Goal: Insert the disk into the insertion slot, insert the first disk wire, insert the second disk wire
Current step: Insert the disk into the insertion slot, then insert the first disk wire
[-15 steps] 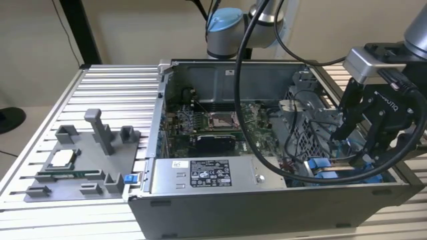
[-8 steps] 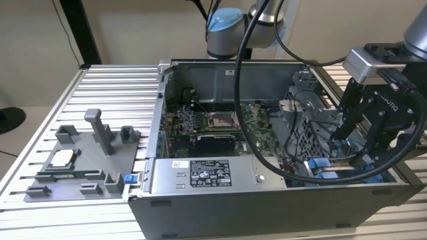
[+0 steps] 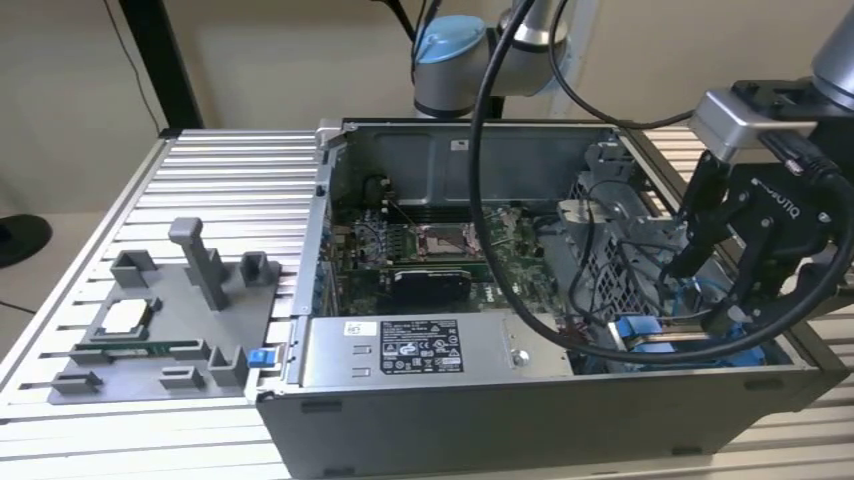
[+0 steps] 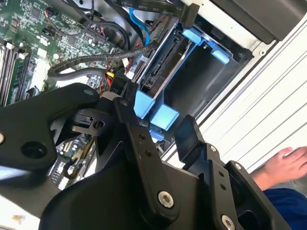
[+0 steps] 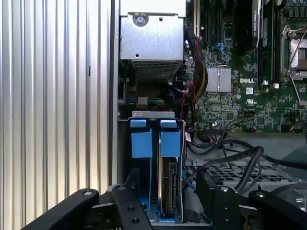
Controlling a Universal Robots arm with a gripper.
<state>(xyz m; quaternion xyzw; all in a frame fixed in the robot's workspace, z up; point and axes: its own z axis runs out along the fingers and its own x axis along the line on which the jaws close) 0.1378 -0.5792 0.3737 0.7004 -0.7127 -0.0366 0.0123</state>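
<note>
A big silver table (image 3: 214, 170) holds everything. Its top is made of long metal strips with thin grooves between them. In the exterior view, an open computer box (image 3: 534, 410) sits flat on the table, from the middle out toward three o'clock. Just beside the box, at nine o'clock, a flat grey holder plate (image 3: 174, 320) lies on the table. Grey posts (image 3: 200, 262) stand up from the plate. A small square chip (image 3: 123, 317) and a green stick (image 3: 140, 349) rest on it. At twelve o'clock, behind the box, stands the robot arm's base (image 3: 447, 80). Bare strips show in front of the box at six o'clock.
</note>
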